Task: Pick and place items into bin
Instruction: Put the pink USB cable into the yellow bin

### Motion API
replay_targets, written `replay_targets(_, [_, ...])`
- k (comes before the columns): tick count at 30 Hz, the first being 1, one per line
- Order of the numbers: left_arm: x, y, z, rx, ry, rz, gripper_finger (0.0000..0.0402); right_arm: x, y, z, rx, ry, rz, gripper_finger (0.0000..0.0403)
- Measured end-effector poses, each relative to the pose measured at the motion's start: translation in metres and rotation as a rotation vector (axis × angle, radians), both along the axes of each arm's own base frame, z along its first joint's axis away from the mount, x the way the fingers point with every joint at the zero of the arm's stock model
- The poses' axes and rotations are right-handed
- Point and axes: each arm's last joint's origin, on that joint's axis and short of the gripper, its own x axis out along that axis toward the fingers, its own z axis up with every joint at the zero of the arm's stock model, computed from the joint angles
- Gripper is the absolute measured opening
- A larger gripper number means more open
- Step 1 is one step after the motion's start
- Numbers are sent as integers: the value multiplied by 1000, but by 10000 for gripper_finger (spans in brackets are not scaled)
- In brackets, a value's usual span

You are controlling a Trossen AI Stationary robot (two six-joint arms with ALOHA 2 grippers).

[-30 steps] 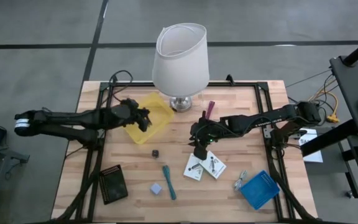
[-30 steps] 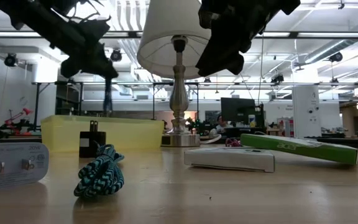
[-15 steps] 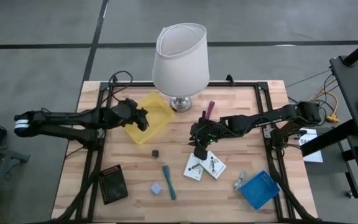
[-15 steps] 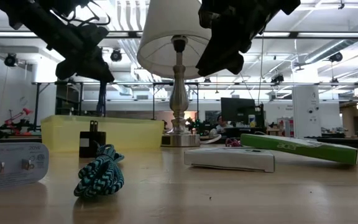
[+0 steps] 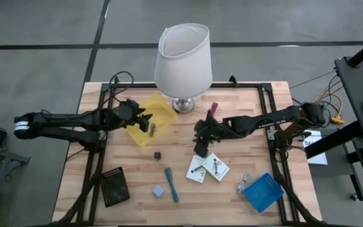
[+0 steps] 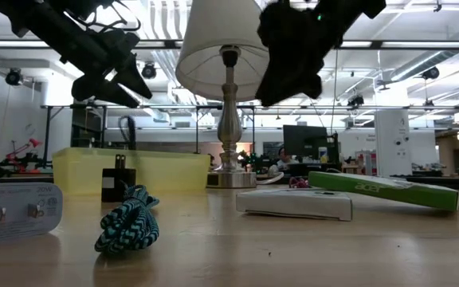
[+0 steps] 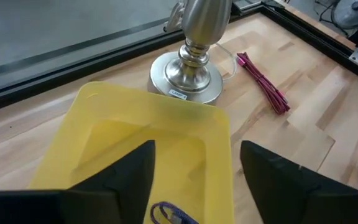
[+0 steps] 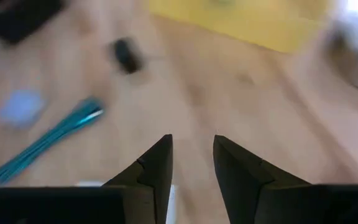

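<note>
Over the yellow bin: one item dropping in, most still out on the table

At the table's left the left gripper (image 5: 145, 120) hangs above the yellow bin (image 5: 159, 109) with its jaws apart and empty, and a small purple item (image 7: 169, 213) is falling into the bin, so by my judgement the task is only begun; out on the wood remain the dark cube (image 5: 157, 154), the lavender cube (image 5: 159, 190), the teal cord (image 5: 171, 184), two white cards (image 5: 208, 168) and the magenta stick (image 5: 212, 110) by the white lamp (image 5: 183, 58), while the right gripper (image 5: 201, 144) hovers mid-table with its jaws slightly apart, holding nothing; the purple item is cut off at the left wrist picture's edge, and the right wrist view is too blurred to show detail
</note>
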Motion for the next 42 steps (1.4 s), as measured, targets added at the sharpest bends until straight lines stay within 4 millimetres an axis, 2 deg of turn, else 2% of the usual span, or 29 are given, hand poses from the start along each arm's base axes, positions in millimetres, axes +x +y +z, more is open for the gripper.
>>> replay_targets(4, [-2, 0, 2, -2, -16, 3, 245, -7, -15, -5, 3, 60, -208, 104])
replay_targets(14, [-11, -2, 12, 7, -79, 3, 246, -33, -62, -17, 100, 241, -624, 94])
replay_targets(19, [-15, -2, 16, 11, -111, 3, 246, -35, -93, -26, 261, 266, -618, 128])
replay_targets(24, [-18, -3, 19, 14, -130, 3, 246, -35, -114, -40, 314, 283, -751, 183])
replay_targets(32, [-18, -3, 18, 14, -125, 3, 246, -26, -123, -64, 245, 306, -827, 241])
replay_targets(42, [-16, -2, 16, 11, -109, 3, 246, -18, -126, -92, 242, 353, -827, 250])
